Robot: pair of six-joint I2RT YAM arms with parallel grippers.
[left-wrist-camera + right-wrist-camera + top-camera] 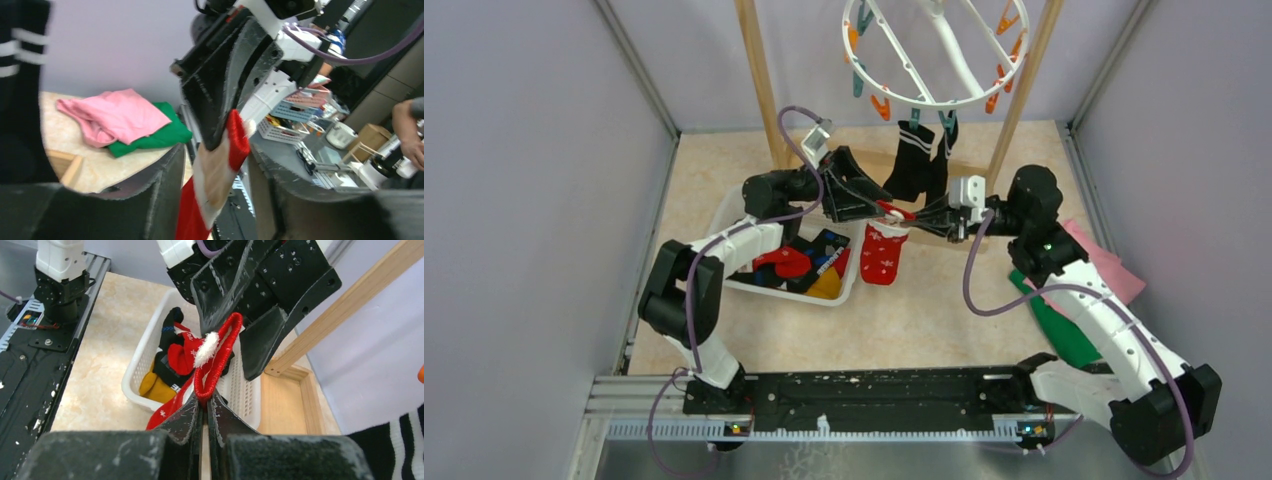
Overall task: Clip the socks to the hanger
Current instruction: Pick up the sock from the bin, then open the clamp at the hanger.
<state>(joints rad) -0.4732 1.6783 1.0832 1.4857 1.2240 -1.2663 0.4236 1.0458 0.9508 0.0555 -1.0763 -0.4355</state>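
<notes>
1. Top external view puts the red sock in mid-air over the middle of the surface. Its cuff is between the two arms and its foot hangs down.
2. The right end effector reaches in from 3 o'clock. Its fingers are pressed together on the edge of the cuff, so it carries the sock.
3. The left end effector, from 9 o'clock, has its jaws apart on both sides of the cuff and does not seem to press the fabric.
4. This looks like a handover. A pinch on the cuff edge probably leaves free fabric for a peg of the hanger at 12 o'clock.
5. The sock is red with white dots and a white fluffy tuft on the cuff. It hangs limp and soft.
6. A black striped sock hangs from the hanger, and more socks lie in the basket at 8 o'clock.
</notes>
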